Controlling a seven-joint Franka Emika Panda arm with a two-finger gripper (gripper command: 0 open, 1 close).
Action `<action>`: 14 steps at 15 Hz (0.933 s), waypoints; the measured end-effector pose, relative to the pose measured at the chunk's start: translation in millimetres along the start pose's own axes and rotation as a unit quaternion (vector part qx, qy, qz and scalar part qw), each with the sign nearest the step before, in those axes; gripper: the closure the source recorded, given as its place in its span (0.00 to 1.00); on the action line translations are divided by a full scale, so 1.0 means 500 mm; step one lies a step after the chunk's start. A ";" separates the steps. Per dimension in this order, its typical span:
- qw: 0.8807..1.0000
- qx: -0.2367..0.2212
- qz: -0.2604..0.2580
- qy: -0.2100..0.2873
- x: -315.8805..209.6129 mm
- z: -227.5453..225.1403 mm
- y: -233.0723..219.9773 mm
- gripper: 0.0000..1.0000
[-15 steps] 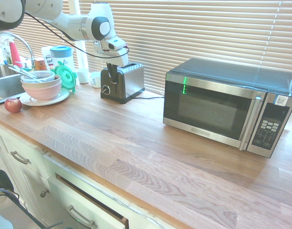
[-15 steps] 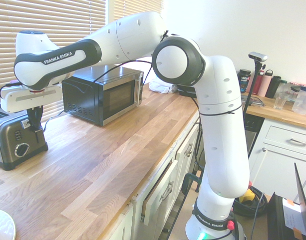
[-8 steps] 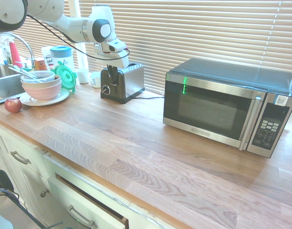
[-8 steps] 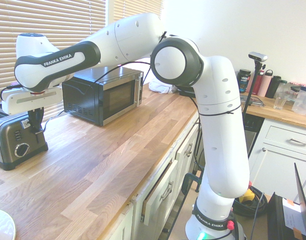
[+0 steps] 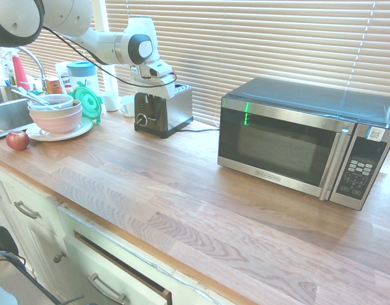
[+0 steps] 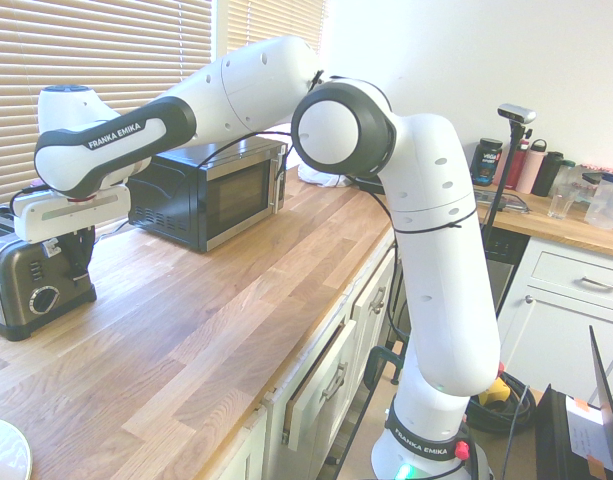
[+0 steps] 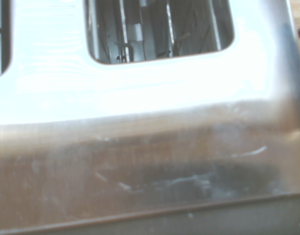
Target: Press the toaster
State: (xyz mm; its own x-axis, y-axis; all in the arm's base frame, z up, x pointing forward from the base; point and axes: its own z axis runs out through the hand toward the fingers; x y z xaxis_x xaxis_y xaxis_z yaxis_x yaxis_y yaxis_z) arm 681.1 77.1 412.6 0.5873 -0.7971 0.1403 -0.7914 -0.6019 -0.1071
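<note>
1. The wooden countertop (image 5: 201,184) runs beneath our gripper (image 6: 82,268) and carries everything we are working among.
2. The black-and-steel microwave (image 5: 280,143) sits well apart from the gripper, on the far side of the toaster from the bowls; it plays no part in this job.
3. The two-slot toaster (image 5: 175,109), our target, stands upright right at the gripper, which is low at its control end. Both slots show in part in the wrist view, with no bread that we can see.
4. The gripper's fingers are together, pointing down, with nothing held. We judge the approach done and the press at least being tried. We cannot tell whether the fingertips touch the lever or whether it is down, so we can't call the task complete. What remains is to make sure of the full downward stroke, then lift clear.
5. The pink bowl (image 5: 56,121) rests on a white plate (image 5: 69,134), well away from the gripper on the side opposite the microwave.
6. The red apple (image 5: 17,140) lies beyond that bowl, farther from the gripper.
7. The round knob (image 6: 44,299) is near the gripper, low on the toaster's control end.
</note>
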 end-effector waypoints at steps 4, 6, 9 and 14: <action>1.000 -0.006 -0.017 0.014 -0.013 -0.002 -0.007 1.00; 1.000 -0.005 -0.022 0.016 -0.023 -0.005 -0.012 1.00; 0.999 -0.001 -0.030 0.013 -0.042 -0.008 -0.022 1.00; 1.000 0.000 -0.027 0.014 -0.040 -0.004 -0.021 1.00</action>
State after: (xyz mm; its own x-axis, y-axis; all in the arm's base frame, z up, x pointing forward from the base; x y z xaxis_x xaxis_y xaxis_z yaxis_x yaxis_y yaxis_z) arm 677.3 99.2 412.9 0.6235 -0.7623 0.1736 -0.7593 -0.6433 -0.0980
